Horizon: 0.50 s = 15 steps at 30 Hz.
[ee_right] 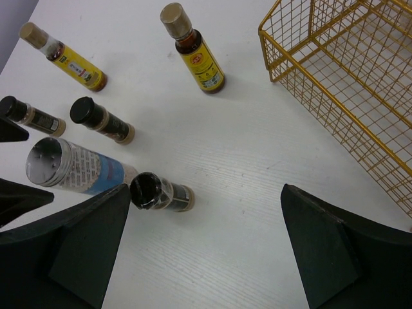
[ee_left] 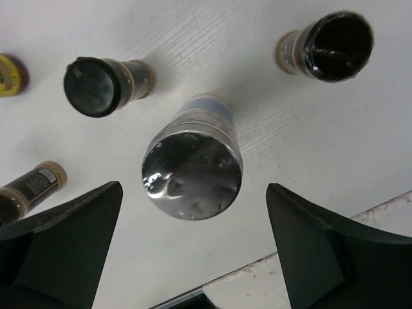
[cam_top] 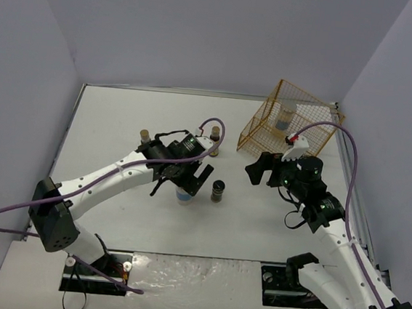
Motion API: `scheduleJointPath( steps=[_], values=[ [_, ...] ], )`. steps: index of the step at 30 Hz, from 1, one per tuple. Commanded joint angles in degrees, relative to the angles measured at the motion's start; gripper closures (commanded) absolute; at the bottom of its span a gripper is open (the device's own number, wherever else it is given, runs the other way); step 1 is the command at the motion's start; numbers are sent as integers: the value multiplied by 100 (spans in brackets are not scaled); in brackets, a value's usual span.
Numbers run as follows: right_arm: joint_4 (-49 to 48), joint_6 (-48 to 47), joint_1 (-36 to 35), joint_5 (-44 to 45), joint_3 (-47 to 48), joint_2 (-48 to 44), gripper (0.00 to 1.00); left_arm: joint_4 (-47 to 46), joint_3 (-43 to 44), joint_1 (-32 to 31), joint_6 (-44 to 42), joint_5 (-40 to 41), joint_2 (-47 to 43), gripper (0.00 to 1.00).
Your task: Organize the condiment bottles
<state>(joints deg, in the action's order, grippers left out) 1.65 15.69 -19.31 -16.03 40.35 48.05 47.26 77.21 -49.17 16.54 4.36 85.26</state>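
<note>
Left gripper: jaws apart, either side of the upright pale cylindrical jar with silver lid on the white table, not touching. Right gripper: jaws wide, holding nothing, near the gold wire rack.

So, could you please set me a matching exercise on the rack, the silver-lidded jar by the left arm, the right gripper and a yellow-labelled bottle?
Things
1. rack
2. silver-lidded jar
3. right gripper
4. yellow-labelled bottle

Places and states
A. between the open fingers of the left gripper, not touched
B. brown cap, upright
C. far right, one pale jar inside
D. open, holding nothing

Pairs: 1-C, 2-A, 3-D, 4-B
</note>
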Motion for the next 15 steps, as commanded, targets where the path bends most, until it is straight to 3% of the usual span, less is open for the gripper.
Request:
scheduleJointPath(
  steps=[1, 9, 15],
  values=[
    [-402, -197, -107, -181, 471, 228, 0, -391, 241, -14, -54, 345, -721, 5],
    [-826, -400, -957, 10, 760, 841, 0, -749, 129, 226, 91, 1270, -1648, 3],
    [-1414, -948, -2447, 596, 979, 1710, 0, -910, -581, 2040, 306, 1466, -2921, 3]
  ],
)
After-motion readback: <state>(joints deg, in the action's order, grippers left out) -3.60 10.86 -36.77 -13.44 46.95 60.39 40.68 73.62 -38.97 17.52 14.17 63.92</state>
